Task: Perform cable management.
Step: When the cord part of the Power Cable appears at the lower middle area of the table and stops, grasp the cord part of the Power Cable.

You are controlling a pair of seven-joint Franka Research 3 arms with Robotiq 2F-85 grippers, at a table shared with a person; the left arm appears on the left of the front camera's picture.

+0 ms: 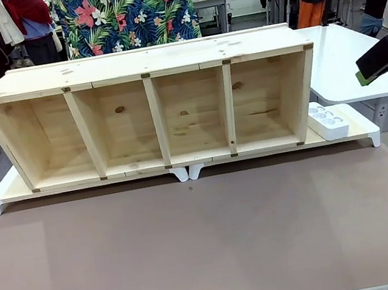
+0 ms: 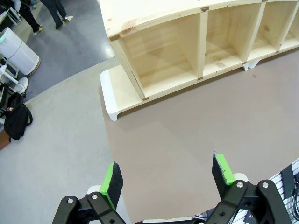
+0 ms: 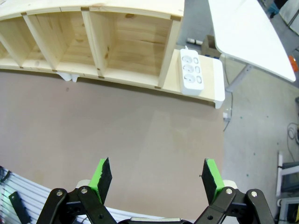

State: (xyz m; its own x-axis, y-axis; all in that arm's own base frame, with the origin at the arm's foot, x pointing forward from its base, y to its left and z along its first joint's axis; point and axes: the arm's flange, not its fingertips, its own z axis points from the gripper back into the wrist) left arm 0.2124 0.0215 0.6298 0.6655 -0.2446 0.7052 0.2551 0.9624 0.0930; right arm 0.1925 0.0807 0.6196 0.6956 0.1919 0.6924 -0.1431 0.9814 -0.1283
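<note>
**Cable untouched, tidying all left to do**

Its white power strip (image 3: 191, 70) lay just beside the shelf unit's (image 1: 152, 115) right end; the cord's run could not be traced. Left hand (image 2: 167, 175) and right hand (image 3: 156, 175) hung open, empty, before the shelf unit.

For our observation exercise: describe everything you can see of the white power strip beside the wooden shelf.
The power strip is white, plastic-looking, rectangular with rounded corners. Three round sockets run in a row, small rectangular buttons alongside. It lies flat, sockets up, on the base board, close beside the wooden shelf's right end wall. Nothing is plugged in.
</note>
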